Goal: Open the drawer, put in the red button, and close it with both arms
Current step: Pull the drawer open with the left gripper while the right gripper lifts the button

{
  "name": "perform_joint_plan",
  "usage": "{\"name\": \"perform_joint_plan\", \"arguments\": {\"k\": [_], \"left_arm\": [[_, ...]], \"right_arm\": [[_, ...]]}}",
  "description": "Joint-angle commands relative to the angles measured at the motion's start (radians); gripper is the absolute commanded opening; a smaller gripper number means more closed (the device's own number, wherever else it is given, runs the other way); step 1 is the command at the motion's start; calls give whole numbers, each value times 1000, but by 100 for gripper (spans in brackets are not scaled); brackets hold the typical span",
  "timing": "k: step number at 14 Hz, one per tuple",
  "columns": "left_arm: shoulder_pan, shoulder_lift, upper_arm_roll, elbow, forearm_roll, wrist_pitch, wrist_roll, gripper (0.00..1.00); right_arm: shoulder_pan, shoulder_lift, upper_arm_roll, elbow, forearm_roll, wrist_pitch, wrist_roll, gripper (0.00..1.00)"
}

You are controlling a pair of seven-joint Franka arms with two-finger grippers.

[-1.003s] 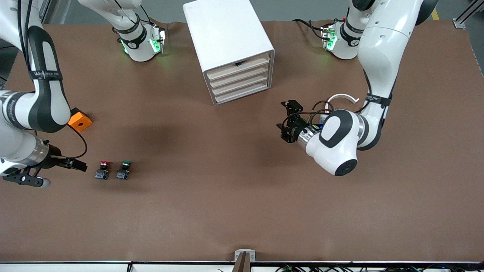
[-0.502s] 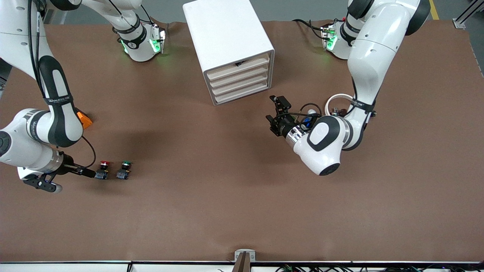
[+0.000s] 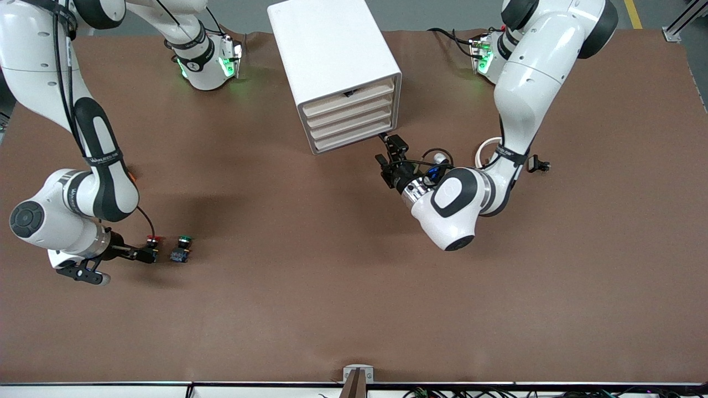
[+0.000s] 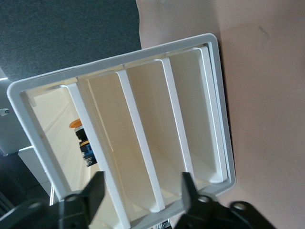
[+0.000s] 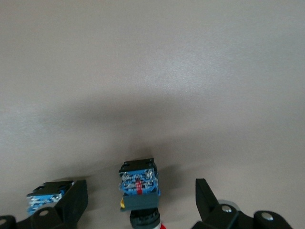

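I have the right tool point(image 3: 148, 255), spread wide, straddling the red button point(image 5: 139, 191) for a pickup; the left tool point(image 3: 389, 148), released, seemingly lines up on the drawer point(image 3: 354, 135).

You see two arms, the left arm point(image 3: 531, 83) and the right arm point(image 3: 72, 132), with glossy white shells and black bands at the joints. Thin black cables run along them, green lights glow at both bases, and each claw is black.
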Motion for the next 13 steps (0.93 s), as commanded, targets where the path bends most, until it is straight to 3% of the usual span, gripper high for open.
{"name": "perform_joint_plan", "arguments": {"k": [1,6,12,13], "left_arm": [[-4,25,-3,-1,-25,-19,-51,58],[-32,31,-19,-58,-65,-119,-70,57],[-27,40,-27,-100,-61,-124,-104,57],[-24,40,-26,-110,-59,-124,-117,57]], "right_arm": [[1,23,3,4,3,30,-37,100],[17,26,3,-46,3,113,-37,100],[13,35,3,-46,3,101,-45,100],[10,35,3,-46,3,100,-50,85]]}}
